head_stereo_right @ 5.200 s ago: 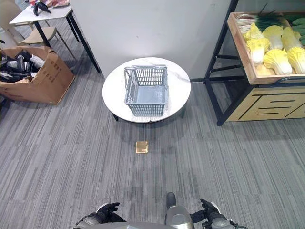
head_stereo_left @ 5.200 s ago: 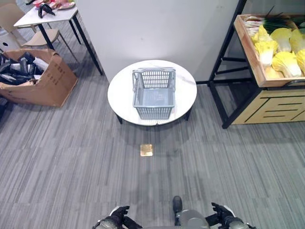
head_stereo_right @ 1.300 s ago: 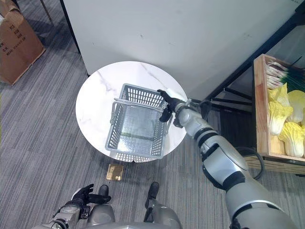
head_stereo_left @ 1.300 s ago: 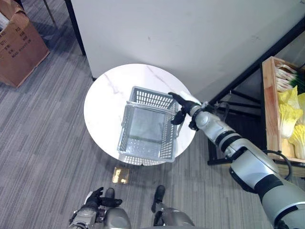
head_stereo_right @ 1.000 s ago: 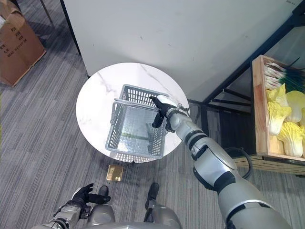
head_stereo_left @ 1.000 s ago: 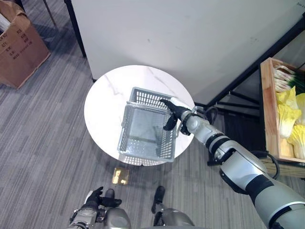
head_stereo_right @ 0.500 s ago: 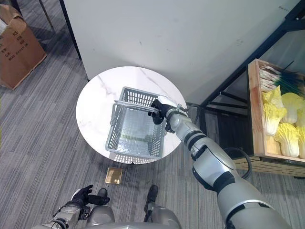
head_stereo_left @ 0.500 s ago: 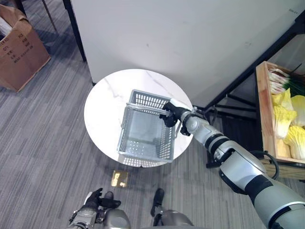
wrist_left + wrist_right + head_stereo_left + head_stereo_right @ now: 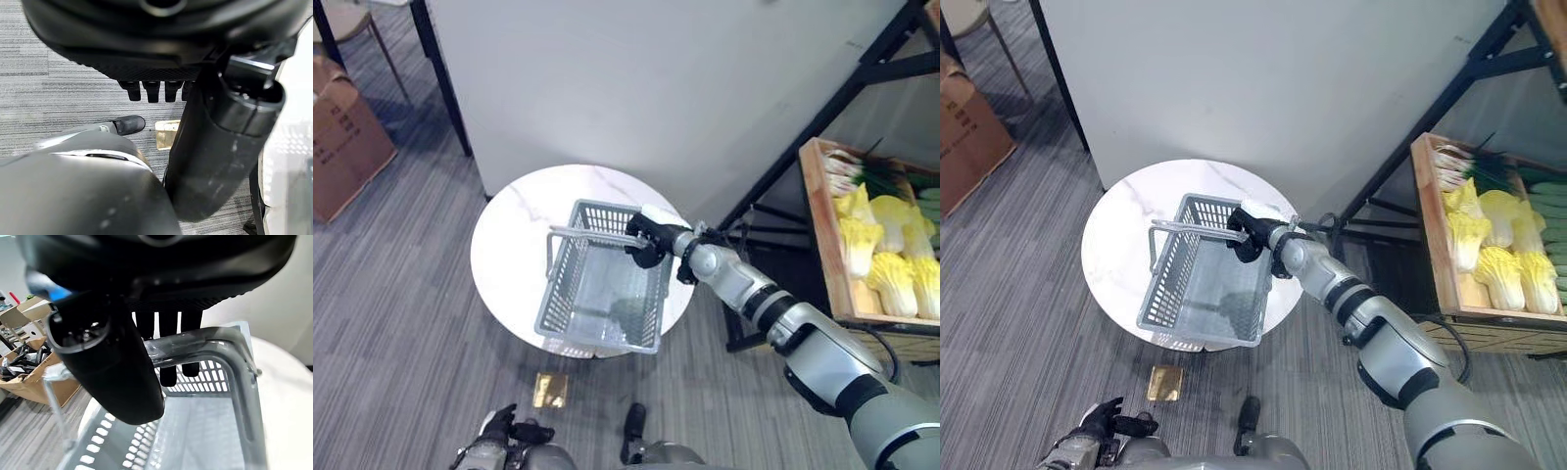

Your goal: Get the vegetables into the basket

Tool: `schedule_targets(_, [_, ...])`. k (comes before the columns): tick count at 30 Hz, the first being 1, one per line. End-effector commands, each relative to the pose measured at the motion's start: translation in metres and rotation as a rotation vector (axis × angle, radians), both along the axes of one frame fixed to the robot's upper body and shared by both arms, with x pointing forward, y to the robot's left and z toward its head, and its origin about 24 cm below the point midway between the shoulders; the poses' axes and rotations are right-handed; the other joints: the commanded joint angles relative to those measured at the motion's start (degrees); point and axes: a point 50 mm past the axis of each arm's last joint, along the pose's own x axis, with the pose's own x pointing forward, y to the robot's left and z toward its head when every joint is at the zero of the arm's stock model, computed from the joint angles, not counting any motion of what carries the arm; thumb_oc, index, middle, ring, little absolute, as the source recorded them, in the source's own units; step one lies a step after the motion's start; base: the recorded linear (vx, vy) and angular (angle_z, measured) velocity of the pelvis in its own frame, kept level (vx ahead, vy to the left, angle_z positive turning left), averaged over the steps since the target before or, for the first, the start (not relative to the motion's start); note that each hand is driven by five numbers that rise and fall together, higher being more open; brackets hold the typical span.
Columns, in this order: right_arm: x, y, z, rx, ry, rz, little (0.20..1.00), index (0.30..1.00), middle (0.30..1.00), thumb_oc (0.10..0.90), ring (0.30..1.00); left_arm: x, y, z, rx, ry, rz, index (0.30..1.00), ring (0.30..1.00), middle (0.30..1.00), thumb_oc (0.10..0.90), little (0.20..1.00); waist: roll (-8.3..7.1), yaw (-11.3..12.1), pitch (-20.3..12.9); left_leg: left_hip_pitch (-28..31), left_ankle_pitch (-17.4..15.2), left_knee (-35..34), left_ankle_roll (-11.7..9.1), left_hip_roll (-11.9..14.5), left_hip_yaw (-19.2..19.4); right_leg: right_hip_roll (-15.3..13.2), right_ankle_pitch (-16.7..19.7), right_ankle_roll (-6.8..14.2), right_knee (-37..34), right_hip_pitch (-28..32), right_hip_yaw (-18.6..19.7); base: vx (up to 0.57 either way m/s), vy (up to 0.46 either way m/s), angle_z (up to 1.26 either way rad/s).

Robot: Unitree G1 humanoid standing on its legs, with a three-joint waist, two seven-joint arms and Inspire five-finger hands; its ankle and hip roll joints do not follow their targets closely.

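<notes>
Grey striped carpet (image 9: 401, 294) covers the floor, and a pale wall panel (image 9: 636, 88) stands behind a round white marble table (image 9: 514, 240). On that table sits the grey plastic basket (image 9: 597, 294), its mesh walls slanting and its near end overhanging the table's near edge; it appears tilted, though how much of its base touches the top is hard to judge. The right hand (image 9: 646, 238) reaches in from the right and its fingers (image 9: 166, 367) curl round the basket's plastic handle (image 9: 195, 340) at the far right corner, the thumb closing over the bar from the other side. Nothing is visible inside the basket. The vegetables lie well apart from it on the right, in a wooden crate (image 9: 818, 230) on a black-framed shelf (image 9: 822, 117): yellow-leafed cabbages (image 9: 886, 274) with green stalks (image 9: 886, 181) at the far end. The left hand (image 9: 509, 431) hangs low at the near edge, its fingers (image 9: 151, 90) straight and relaxed, holding nothing. A small brass floor plate (image 9: 548, 389) is set in the carpet just near of the table, and a cardboard box (image 9: 342, 147) stands at the far left.
</notes>
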Motion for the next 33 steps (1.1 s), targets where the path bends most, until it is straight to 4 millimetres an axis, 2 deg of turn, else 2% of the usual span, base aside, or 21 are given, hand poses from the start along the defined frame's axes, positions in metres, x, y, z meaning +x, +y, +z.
schedule_targets(1, [0.015,-0.025,0.096,0.079,-0.310,0.005,0.300,0.300,0.300,0.400,0.300,-0.015,-0.025,-0.011,-0.064,0.066,-0.046,1.000,1.000,1.000,0.900,1.000,1.34,-1.20,0.06,1.48,0.51,-1.29,0.41,-2.22,1.35,-2.45,-5.80,4.53,4.27,5.42,4.10,0.00,-0.005,-0.09])
schedule_targets(2, [0.015,-0.025,0.096,0.079,-0.310,0.005,0.300,0.300,0.300,0.400,0.300,-0.015,-0.025,-0.011,-0.064,0.066,-0.046,1.000,1.000,1.000,0.900,1.000,1.34,-1.19,0.06,1.49,0.51,-1.29,0.41,-2.22,1.36,-2.45,-5.80,4.53,4.27,5.42,4.10,0.00,-0.003,-0.11])
schedule_targets(4, [0.006,-0.042,0.099,0.071,-0.317,0.010,0.300,0.300,0.300,0.400,0.300,-0.019,-0.026,-0.012,-0.070,0.076,-0.045,1.000,1.000,1.000,0.900,1.000,2.39,-2.38,-1.08,2.47,0.36,-1.29,0.42,-2.40,2.12,-2.47,-5.82,4.59,3.91,6.14,4.76,-0.01,-0.005,-0.13])
schedule_targets(6, [0.003,-0.047,0.100,0.066,-0.317,0.009,0.300,0.300,0.300,0.400,0.300,-0.020,-0.026,-0.013,-0.073,0.084,-0.048,1.000,1.000,1.000,0.900,1.000,2.74,-2.70,-1.37,2.83,0.32,-1.29,0.39,-2.37,2.38,-2.50,-5.78,4.62,3.83,6.41,4.85,0.00,-0.001,-0.15])
schedule_targets(14, [-0.015,-0.091,0.092,0.043,-0.299,-0.066,0.300,0.300,0.300,0.400,0.300,-0.026,-0.035,-0.016,-0.095,0.106,-0.073,1.000,1.000,1.000,0.900,1.000,4.92,-5.23,-2.66,3.82,0.48,-1.29,0.28,-2.38,3.46,-2.51,-5.60,4.66,3.42,7.05,5.68,-0.03,-0.008,-0.09])
schedule_targets(15, [-0.017,-0.103,0.088,0.041,-0.287,-0.101,0.300,0.300,0.300,0.400,0.300,-0.027,-0.037,-0.016,-0.102,0.113,-0.082,1.000,1.000,1.000,0.900,1.000,5.39,-5.83,-2.76,4.03,0.52,-1.29,0.27,-2.42,3.72,-2.52,-5.51,4.61,3.31,7.12,5.87,-0.03,-0.012,-0.06])
schedule_targets(16, [-0.018,-0.103,0.088,0.041,-0.286,-0.102,0.300,0.300,0.300,0.400,0.300,-0.027,-0.037,-0.017,-0.101,0.113,-0.083,1.000,1.000,1.000,0.900,1.000,5.39,-5.76,-2.76,4.06,0.52,-1.29,0.26,-2.41,3.73,-2.51,-5.50,4.60,3.29,7.15,5.87,-0.04,-0.017,-0.05])
schedule_targets(18, [-0.022,-0.120,0.078,0.030,-0.255,-0.153,0.300,0.300,0.300,0.400,0.300,-0.028,-0.037,-0.017,-0.103,0.118,-0.091,1.000,1.000,1.000,0.900,1.000,6.01,-6.38,-2.78,4.16,0.70,-1.29,0.21,-2.34,4.08,-2.53,-5.33,4.60,3.11,7.27,6.19,-0.04,-0.020,-0.03])
schedule_targets(21, [-0.025,-0.131,0.071,0.015,-0.240,-0.189,0.300,0.300,0.300,0.400,0.300,-0.028,-0.038,-0.017,-0.106,0.119,-0.100,1.000,1.000,1.000,0.900,1.000,6.41,-6.63,-2.78,4.01,0.89,-1.29,0.10,-2.28,4.34,-2.46,-5.18,4.65,2.90,7.23,5.98,-0.04,-0.018,-0.02])
schedule_targets(22, [-0.028,-0.143,0.064,0.008,-0.221,-0.235,0.300,0.300,0.300,0.400,0.300,-0.026,-0.040,-0.017,-0.107,0.117,-0.111,1.000,1.000,1.000,0.900,1.000,6.82,-6.97,-2.69,3.59,1.27,-1.29,-0.03,-2.32,4.50,-2.45,-4.97,4.67,2.80,7.10,5.68,-0.05,-0.007,-0.03])
schedule_targets(24, [-0.029,-0.147,0.061,-0.003,-0.213,-0.252,0.300,0.300,0.300,0.400,0.300,-0.026,-0.040,-0.017,-0.107,0.119,-0.117,1.000,1.000,1.000,0.900,1.000,6.92,-7.00,-2.74,3.41,1.36,-1.29,-0.06,-2.33,4.45,-2.44,-4.93,4.68,2.73,7.08,5.52,-0.02,-0.008,0.00])
schedule_targets(25, [-0.033,-0.159,0.052,-0.015,-0.190,-0.298,0.300,0.300,0.300,0.400,0.300,-0.026,-0.042,-0.017,-0.108,0.124,-0.128,1.000,1.000,1.000,0.900,1.000,7.22,-7.37,-2.78,3.16,1.55,-1.29,-0.12,-2.31,4.55,-2.45,-4.69,4.71,2.59,7.01,5.36,0.00,0.000,0.00])
schedule_targets(27, [-0.034,-0.164,0.048,-0.022,-0.181,-0.319,0.300,0.300,0.300,0.400,0.300,-0.026,-0.043,-0.017,-0.112,0.126,-0.134,1.000,1.000,1.000,0.900,1.000,7.41,-7.57,-2.80,3.08,1.58,-1.29,-0.14,-2.30,4.65,-2.42,-4.58,4.74,2.49,6.96,5.33,-0.01,-0.006,0.02])
schedule_targets(28, [-0.037,-0.174,0.041,-0.045,-0.163,-0.361,0.300,0.300,0.300,0.400,0.300,-0.028,-0.045,-0.018,-0.115,0.133,-0.147,1.000,1.000,1.000,0.900,1.000,7.72,-7.93,-2.83,3.14,1.57,-1.29,-0.20,-2.24,4.86,-2.34,-4.47,4.75,2.26,6.92,5.56,0.00,0.000,0.00])
schedule_targets(33, [-0.043,-0.191,0.028,-0.075,-0.127,-0.431,0.300,0.300,0.300,0.400,0.300,-0.027,-0.048,-0.018,-0.119,0.134,-0.160,1.000,1.000,1.000,0.900,1.000,8.29,-8.46,-2.81,3.27,1.54,-1.29,-0.21,-2.17,5.11,-2.25,-4.42,4.74,2.12,6.88,5.93,0.00,-0.003,-0.02])
